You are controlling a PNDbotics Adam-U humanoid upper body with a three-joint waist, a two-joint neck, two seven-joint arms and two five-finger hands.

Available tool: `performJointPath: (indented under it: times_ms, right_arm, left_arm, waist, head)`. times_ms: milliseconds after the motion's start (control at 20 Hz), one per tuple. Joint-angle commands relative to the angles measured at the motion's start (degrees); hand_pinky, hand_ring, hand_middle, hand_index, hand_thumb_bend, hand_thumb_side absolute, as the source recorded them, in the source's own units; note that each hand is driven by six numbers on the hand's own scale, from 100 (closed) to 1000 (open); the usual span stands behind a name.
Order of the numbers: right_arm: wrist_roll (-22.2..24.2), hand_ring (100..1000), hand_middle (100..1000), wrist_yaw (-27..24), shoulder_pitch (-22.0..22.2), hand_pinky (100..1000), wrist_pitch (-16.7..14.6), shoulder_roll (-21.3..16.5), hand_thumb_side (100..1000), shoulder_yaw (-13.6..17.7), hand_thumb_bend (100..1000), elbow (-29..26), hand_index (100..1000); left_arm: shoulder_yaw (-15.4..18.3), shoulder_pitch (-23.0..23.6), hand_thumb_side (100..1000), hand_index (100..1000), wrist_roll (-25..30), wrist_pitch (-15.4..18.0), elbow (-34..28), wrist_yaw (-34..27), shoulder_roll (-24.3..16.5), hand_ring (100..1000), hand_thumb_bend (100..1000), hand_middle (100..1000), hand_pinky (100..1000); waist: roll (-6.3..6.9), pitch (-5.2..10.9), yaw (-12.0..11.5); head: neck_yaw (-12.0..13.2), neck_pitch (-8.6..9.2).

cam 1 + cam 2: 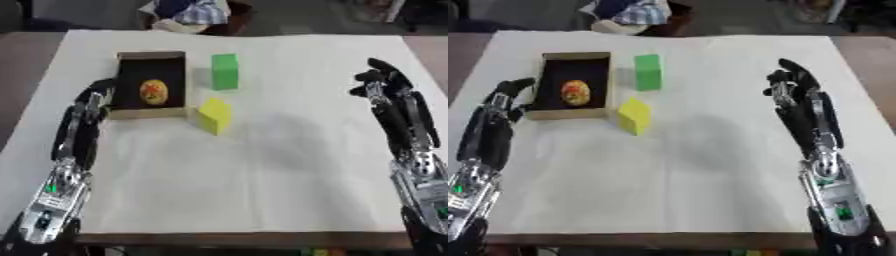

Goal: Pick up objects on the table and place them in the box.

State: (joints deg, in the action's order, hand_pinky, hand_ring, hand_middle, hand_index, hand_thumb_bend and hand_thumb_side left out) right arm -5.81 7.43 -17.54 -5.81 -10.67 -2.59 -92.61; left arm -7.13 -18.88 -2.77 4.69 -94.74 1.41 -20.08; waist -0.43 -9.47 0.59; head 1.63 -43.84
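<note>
The box [150, 84] lies on the counter [262, 170] and already holds an orange egg-shaped thing [154, 92]. The yellow block [214, 115] and the green block [225, 71] wait just beside it. The left hand [92, 107] moves open above the counter, beside the box; the right hand [794, 90] is open, holding nothing.

Box [150, 112] holds an orange oval [154, 92]; green block [225, 71], yellow block [214, 115] beside it.
</note>
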Motion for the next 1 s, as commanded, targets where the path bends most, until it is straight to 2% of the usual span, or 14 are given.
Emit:
performJointPath:
  times_ms: [50,250,400,650,1000]
  right_arm:
    - [0.2,619,663,-0.2,-0.5,749,-0.1,-0.5,700,-0.2,100,-1.2,875]
    - [0.3,619,663,-0.3,-0.5,749,-0.1,-0.6,701,-0.3,100,-1.1,875]
    - [0.3,619,663,-0.3,-0.7,749,-0.1,-0.6,701,-0.4,100,-1.1,876]
    - [1.1,620,665,0.7,-2.6,751,0.2,-1.3,687,-1.1,100,-0.1,877]
    - [5.4,624,673,4.8,-9.2,756,0.5,-3.2,657,-4.7,100,4.4,886]
  left_arm:
    - [-1.8,-3.2,801,813,3.7,-0.6,-1.9,3.3,-5.6,1000,100,819,769]
    - [-5.3,-7.2,782,819,10.1,-1.0,-2.2,8.0,-9.6,1000,100,817,768]
    - [-6.9,-9.0,794,818,12.8,-1.1,-2.2,9.8,-10.3,995,100,812,765]
    - [-7.5,-8.9,811,813,12.8,-1.2,-1.9,9.7,-9.1,995,100,807,761]
    - [-7.9,-8.0,822,811,12.6,-1.1,-1.7,9.0,-8.5,994,100,805,759]
  waist:
    - [-0.24,1.44,0.3]
    - [-0.13,1.36,0.6]
    - [-0.11,1.24,0.9]
    - [-0.12,1.08,1.0]
    - [-0.12,1.36,0.5]
  head:
    - [0.0,-0.27]
    - [0.2,-0.27]
    - [0.2,-0.27]
    - [-0.1,-0.27]
    - [-0.5,-0.27]
